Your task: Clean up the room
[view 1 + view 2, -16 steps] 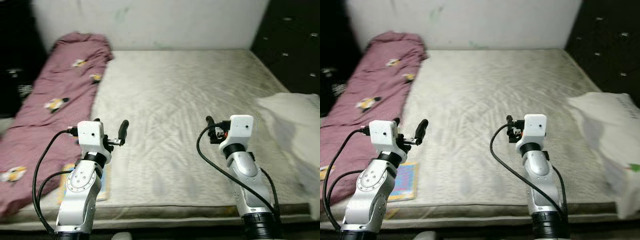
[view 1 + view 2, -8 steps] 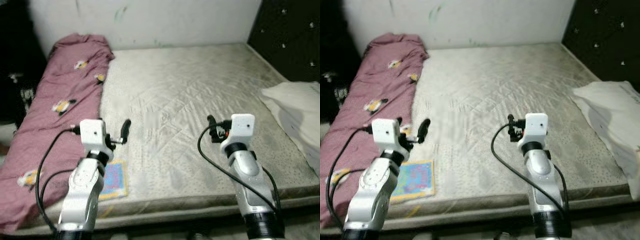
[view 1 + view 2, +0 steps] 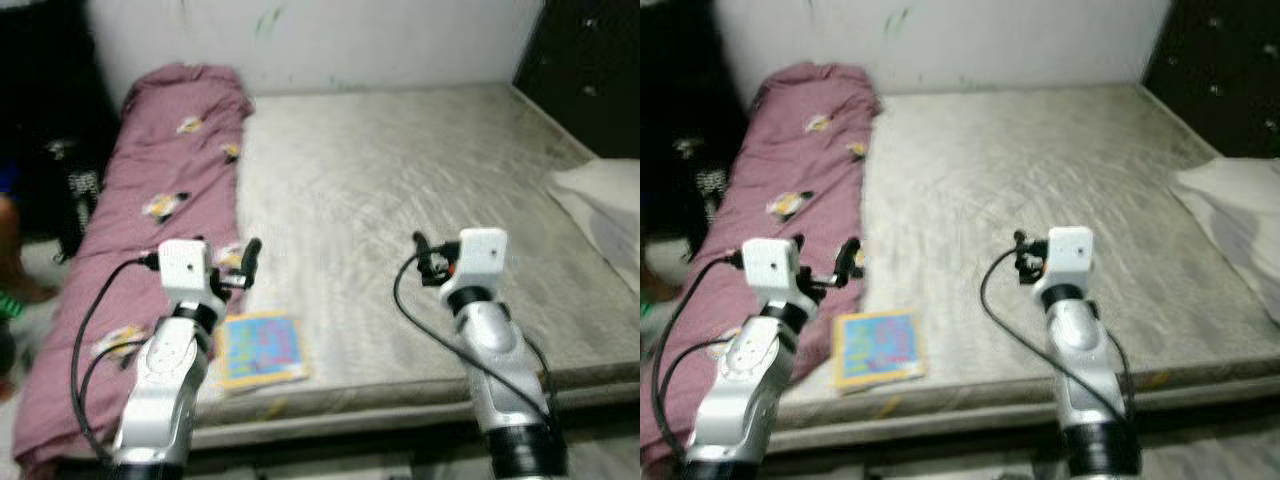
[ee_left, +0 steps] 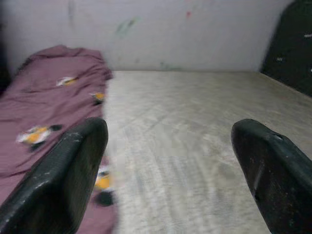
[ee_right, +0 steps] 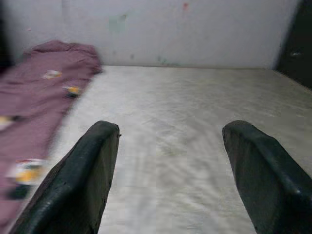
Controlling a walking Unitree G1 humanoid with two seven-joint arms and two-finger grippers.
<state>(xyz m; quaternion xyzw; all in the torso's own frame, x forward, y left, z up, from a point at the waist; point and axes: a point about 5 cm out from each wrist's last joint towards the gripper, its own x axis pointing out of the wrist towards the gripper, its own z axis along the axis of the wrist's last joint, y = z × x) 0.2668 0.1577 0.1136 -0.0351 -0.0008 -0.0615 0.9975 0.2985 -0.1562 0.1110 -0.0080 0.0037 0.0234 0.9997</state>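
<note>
While blurred, colourful book point(image 3: 262, 347) flat on mattress point(image 3: 420, 190).

Matt quilted cloth mattress point(image 3: 400, 200), soft maroon printed blanket point(image 3: 150, 190) — glossy paper book point(image 3: 262, 345).

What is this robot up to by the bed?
The robot stands at the foot of a bare mattress with both arms raised over it, holding nothing. The left claw and the right claw are both open. A maroon blanket lies along the mattress's left side, a colourful book sits near the front edge by the left arm, and a white pillow rests at the right. Nothing is being handled yet.
</note>
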